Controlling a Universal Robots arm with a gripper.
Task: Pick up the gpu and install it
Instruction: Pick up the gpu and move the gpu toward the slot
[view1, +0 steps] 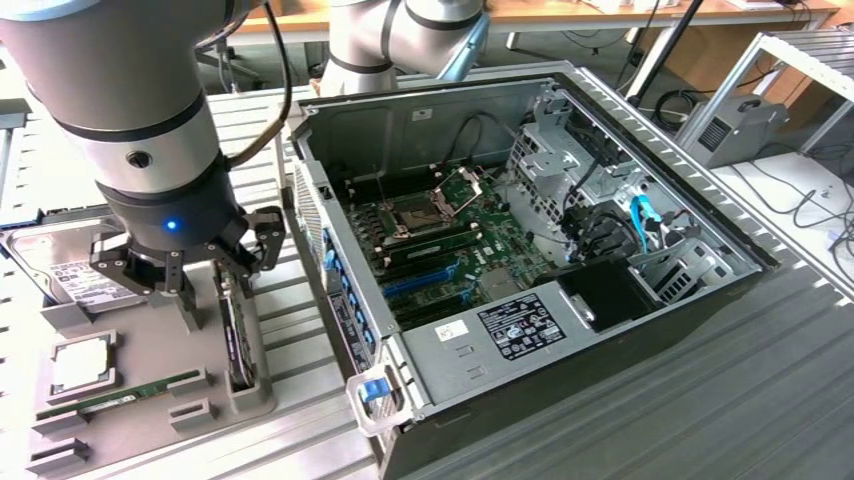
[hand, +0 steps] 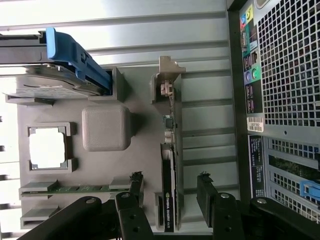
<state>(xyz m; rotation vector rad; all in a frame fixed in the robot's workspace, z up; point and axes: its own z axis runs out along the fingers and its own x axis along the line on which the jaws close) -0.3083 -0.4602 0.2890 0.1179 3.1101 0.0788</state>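
The gpu (view1: 240, 345) is a slim black card standing edge-on in a slot of the grey holder tray (view1: 140, 335), to the exterior view's left of the open computer case (view1: 534, 250). My gripper (view1: 211, 298) hangs just above it, pointing down. In the wrist view the gpu (hand: 167, 200) runs between the two black fingers (hand: 134, 200), which stand apart on either side of it with gaps showing. The gripper (hand: 170, 184) is open and holds nothing. The card's metal bracket end (hand: 167, 80) sits at the far end of the tray.
The tray also carries a silver hard drive (view1: 60, 265), a CPU (view1: 83, 365) and a green memory stick (view1: 120, 395). Inside the case, blue expansion slots (view1: 420, 280) lie on the motherboard. The case's rear panel (hand: 285, 75) stands close beside the tray.
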